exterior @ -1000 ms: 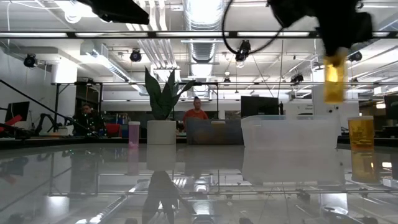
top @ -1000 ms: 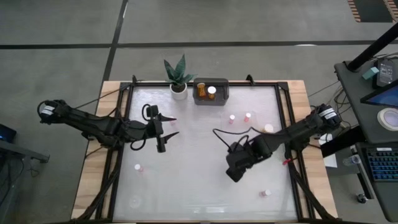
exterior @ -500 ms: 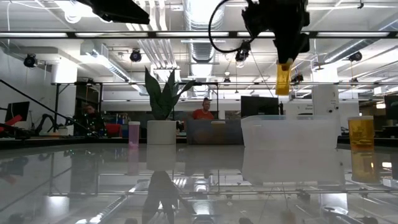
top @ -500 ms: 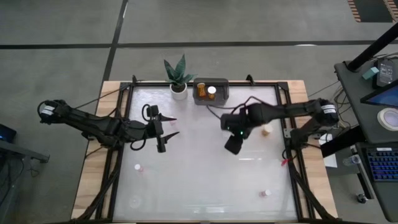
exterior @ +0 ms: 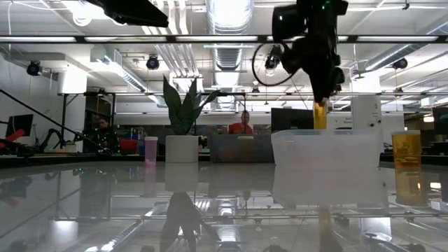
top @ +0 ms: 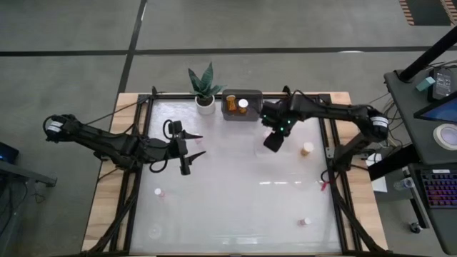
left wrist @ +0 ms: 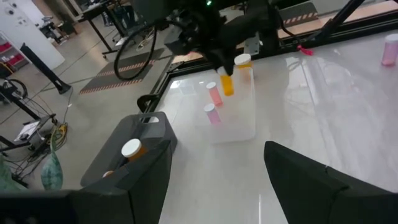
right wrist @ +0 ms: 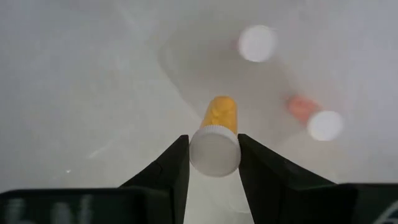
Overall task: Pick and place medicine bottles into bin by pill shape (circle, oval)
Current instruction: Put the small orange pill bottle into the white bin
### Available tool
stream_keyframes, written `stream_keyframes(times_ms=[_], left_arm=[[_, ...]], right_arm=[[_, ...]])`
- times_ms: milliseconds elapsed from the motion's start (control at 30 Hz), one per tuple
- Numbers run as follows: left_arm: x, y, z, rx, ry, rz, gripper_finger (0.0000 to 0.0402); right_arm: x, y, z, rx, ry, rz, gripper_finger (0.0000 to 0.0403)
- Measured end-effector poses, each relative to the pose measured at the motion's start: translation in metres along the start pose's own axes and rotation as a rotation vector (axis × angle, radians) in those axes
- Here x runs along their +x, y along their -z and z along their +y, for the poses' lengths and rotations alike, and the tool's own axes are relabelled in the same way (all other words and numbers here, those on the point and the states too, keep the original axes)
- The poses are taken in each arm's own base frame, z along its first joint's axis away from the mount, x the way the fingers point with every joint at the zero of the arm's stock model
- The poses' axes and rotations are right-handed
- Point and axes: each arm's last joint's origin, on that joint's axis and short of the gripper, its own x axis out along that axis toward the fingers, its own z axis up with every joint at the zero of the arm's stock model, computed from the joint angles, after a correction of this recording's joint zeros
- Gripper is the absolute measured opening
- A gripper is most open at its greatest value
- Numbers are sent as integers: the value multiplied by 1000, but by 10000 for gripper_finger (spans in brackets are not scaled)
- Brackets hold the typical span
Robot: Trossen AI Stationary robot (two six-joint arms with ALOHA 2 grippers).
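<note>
Over the last second the right arm has swung from the near middle of the table up to the far side, carrying an amber bottle (right wrist: 217,127) with it, and the bottle now hangs over the clear bin (exterior: 325,157). The right gripper (right wrist: 214,152) is clamped on the bottle just under its white cap, fingers pressed to either side, body pointing down toward the bin floor. In the low view the amber body shows just above the bin's rim, not yet inside.

Two pinkish bottles (left wrist: 214,93) already stand in the clear bin. Just beside it, toward the plant (top: 203,84), sits the dark bin (top: 243,105) holding amber bottles. On the bin's other side a lone amber bottle (top: 307,148) stands on the table, and small pinkish ones lie well apart from the bin near the table's front (top: 304,222) (top: 158,192).

The step in hand looks like the placing. Next the gripper likely needs to lower the bottle clear of the two pinkish ones, then open. The left gripper (top: 193,148) waits over the table well to the plant's side of the bin, fingers spread and holding nothing
</note>
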Motion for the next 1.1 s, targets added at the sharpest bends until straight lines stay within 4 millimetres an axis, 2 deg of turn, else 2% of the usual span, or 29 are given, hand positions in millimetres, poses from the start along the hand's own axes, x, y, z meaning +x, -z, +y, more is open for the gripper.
stream_keyframes(times_ms=[200, 367, 733, 1100], left_arm=[[0, 0, 0, 16, 0, 0, 240], [0, 0, 0, 16, 0, 0, 240], [0, 0, 0, 16, 0, -1, 240], [0, 0, 0, 14, -1, -3, 240]], right_arm=[[12, -3, -29, 46, 10, -2, 114], [23, -2, -41, 62, 14, -2, 114], [53, 5, -45, 82, -58, -3, 114], [56, 6, -46, 117, -60, -12, 116]])
